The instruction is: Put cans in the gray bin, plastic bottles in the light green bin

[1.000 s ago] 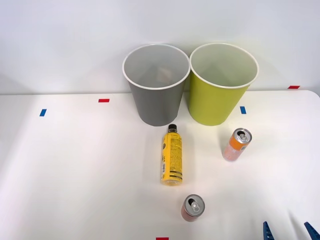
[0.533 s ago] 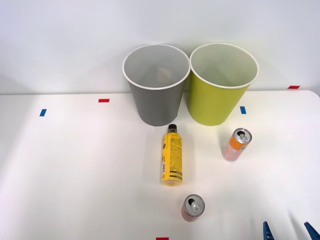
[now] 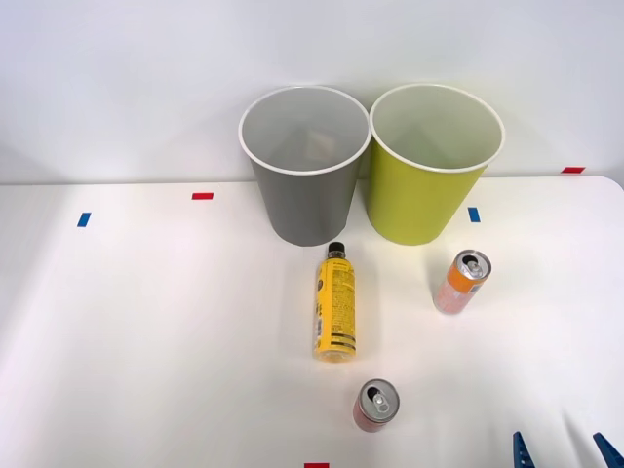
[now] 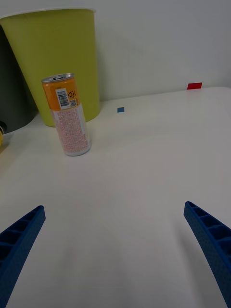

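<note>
Right gripper [image 3: 566,453]: fingers spread wide, nothing held, low at near right. Orange-and-pink can [image 3: 461,282]: upright, near the light green bin [image 3: 429,180]. Risk: the slim can could be toppled if nudged by one finger.

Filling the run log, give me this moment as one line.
right pincer: open, nothing held | cans: both upright on table | plastic bottle: lying flat | gray bin, light green bin: upright
</note>
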Controlling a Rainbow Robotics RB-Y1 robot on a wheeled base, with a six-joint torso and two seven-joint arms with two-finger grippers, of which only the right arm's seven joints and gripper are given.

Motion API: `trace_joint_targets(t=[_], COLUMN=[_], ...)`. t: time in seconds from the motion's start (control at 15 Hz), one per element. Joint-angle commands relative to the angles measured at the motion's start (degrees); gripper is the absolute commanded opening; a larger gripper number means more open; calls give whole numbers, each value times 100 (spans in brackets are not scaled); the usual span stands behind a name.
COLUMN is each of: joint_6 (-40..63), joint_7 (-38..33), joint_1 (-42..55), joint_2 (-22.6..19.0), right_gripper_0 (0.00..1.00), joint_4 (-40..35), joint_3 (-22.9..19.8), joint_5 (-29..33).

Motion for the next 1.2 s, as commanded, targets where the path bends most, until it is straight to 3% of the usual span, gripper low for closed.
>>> trace_joint_targets(t=[0.07, 1.07, 1.2], joint_6=[0, 0, 79], joint_7=[0, 0, 0], joint_1=[0, 0, -114], joint_2=[0, 0, 158], right_gripper_0=[100, 100, 100], joint_4=[0, 0, 220], joint_3=[0, 0, 70], joint_5=[0, 0, 0])
